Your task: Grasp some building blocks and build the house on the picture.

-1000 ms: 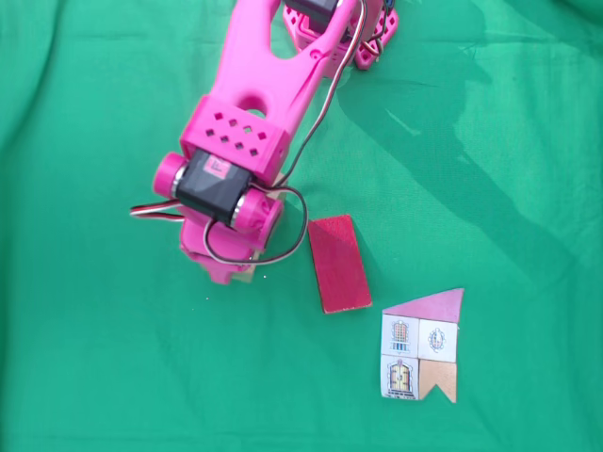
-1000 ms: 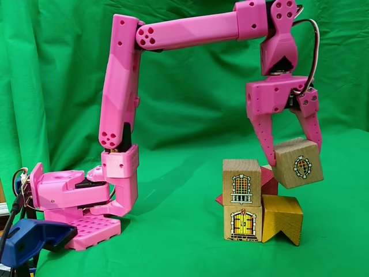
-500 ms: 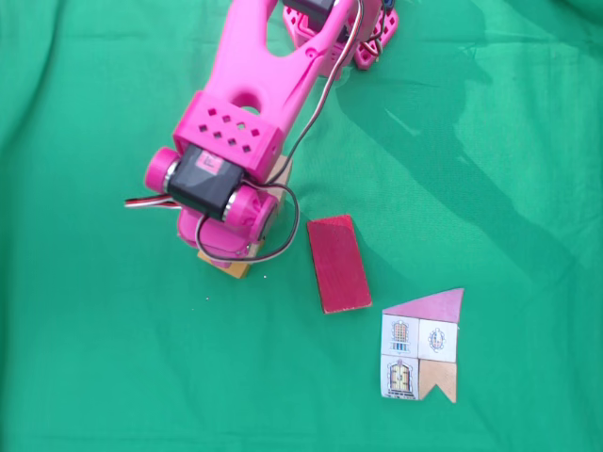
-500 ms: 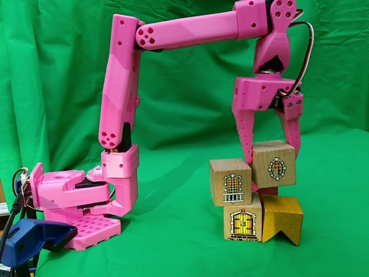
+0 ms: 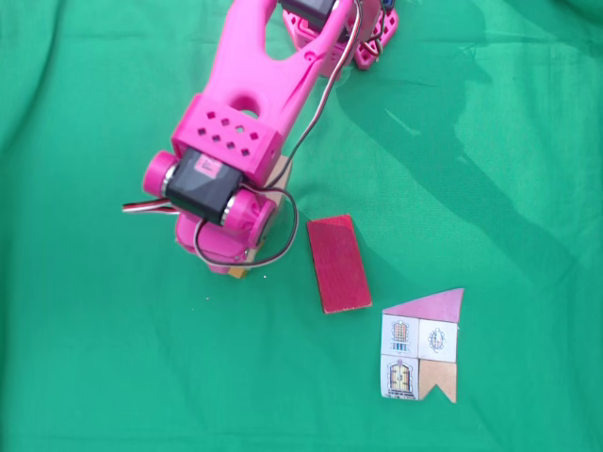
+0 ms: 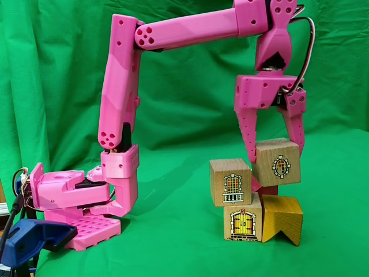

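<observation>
In a fixed view from the side, my pink gripper point(image 6: 277, 154) is shut on a pale cube with a round window point(image 6: 279, 164), slightly tilted, just above the mustard-yellow notched cube point(image 6: 282, 219). Beside it a pale cube with a tall window point(image 6: 230, 182) sits shifted left, overhanging the pale door cube point(image 6: 243, 224) below. A sliver of the dark-red block point(image 6: 266, 190) shows behind. In a fixed view from above, the wrist and gripper point(image 5: 224, 254) cover the stack; the red block point(image 5: 337, 262) lies flat to its right, and the paper house picture point(image 5: 424, 346) lies further right and nearer.
The arm's pink base point(image 6: 75, 202) stands at the left, with a blue clamp point(image 6: 29, 239) in front of it. Green cloth point(image 5: 94, 358) covers the table and the backdrop. Motor cables point(image 5: 283, 226) loop beside the wrist.
The gripper carried the round-window cube left beside the stack. The tall-window cube was pushed left and now overhangs the door cube. In the last half second the held cube rose slightly.
</observation>
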### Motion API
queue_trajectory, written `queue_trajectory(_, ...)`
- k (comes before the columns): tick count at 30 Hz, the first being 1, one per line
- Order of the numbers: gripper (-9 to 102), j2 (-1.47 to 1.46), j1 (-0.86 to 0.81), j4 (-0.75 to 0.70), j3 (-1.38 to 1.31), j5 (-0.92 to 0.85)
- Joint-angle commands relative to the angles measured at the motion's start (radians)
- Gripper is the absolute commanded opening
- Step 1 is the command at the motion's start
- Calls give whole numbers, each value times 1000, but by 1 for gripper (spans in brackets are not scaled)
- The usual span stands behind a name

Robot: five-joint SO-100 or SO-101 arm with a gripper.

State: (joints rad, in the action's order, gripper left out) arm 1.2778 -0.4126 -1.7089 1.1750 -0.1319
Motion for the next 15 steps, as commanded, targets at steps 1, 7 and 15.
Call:
queue_trajectory(1,20,3,3,2,-51,-5)
queue_trajectory(7,23,-20,2,2,-60,-3)
queue_trajectory(15,23,-114,-55,0,-187,-3)
